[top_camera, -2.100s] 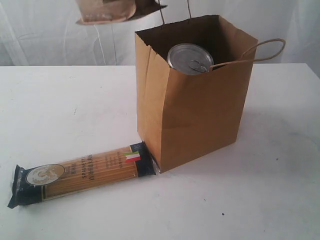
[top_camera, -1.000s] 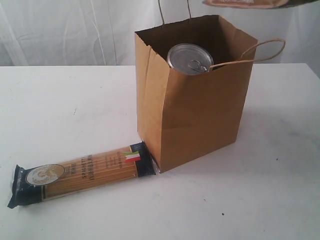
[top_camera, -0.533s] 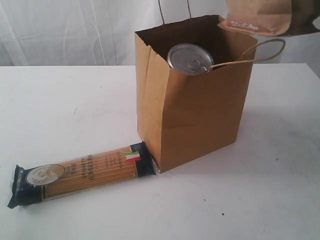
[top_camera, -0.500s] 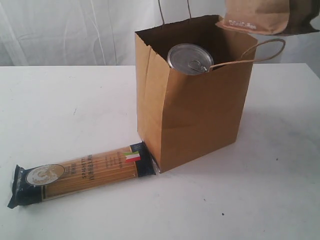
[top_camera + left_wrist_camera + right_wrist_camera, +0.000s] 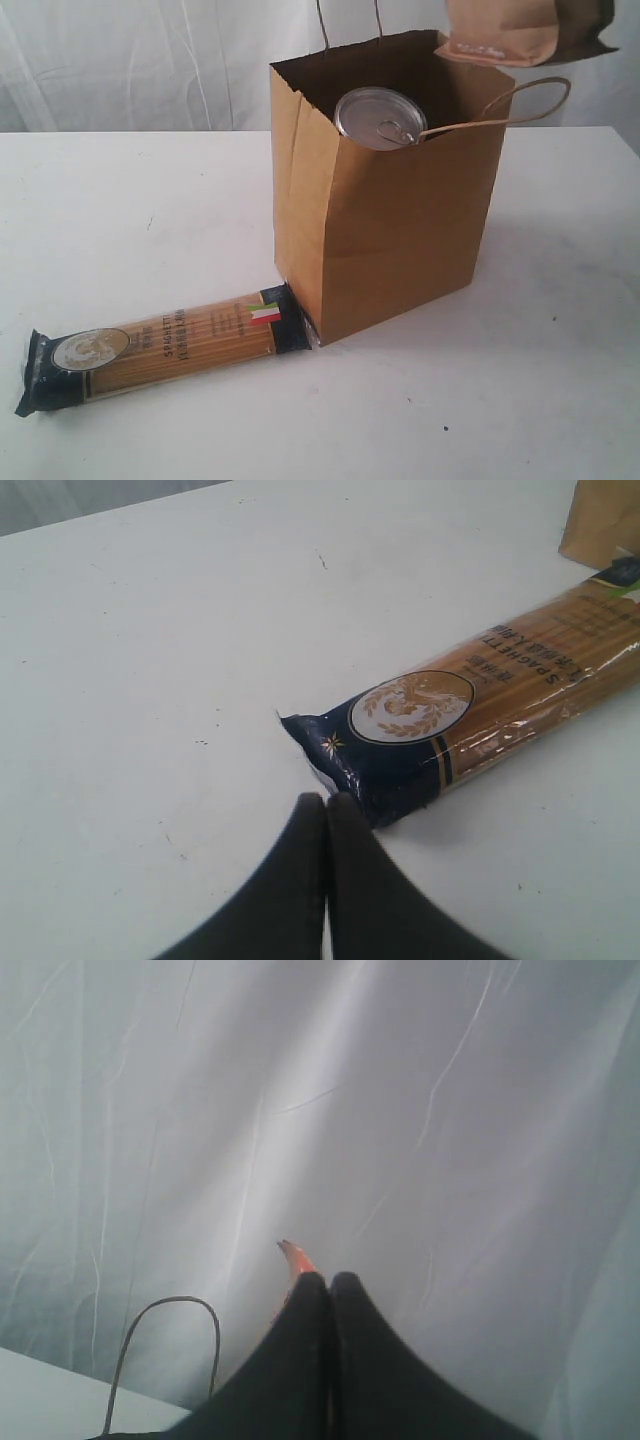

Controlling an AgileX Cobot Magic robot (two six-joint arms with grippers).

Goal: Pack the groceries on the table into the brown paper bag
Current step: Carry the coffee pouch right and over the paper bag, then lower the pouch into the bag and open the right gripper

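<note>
So the small brown pouch (image 5: 510, 30) got swung above the tall brown paper bag (image 5: 390, 220), pinched by the right fingers (image 5: 300, 1340); best centred before release. The left fingers (image 5: 300, 860) are clenched empty.

Above the right rim of the tall brown kraft paper bag (image 5: 400, 240), the flat brown pouch (image 5: 505, 30) is cut off by the top edge, and its pale print is too small to read. Inside the bag, the front wall hides all of the silver pull-tab can (image 5: 378, 115) below its top. The bag's rear loop handle (image 5: 321, 22) is likewise cropped.
</note>
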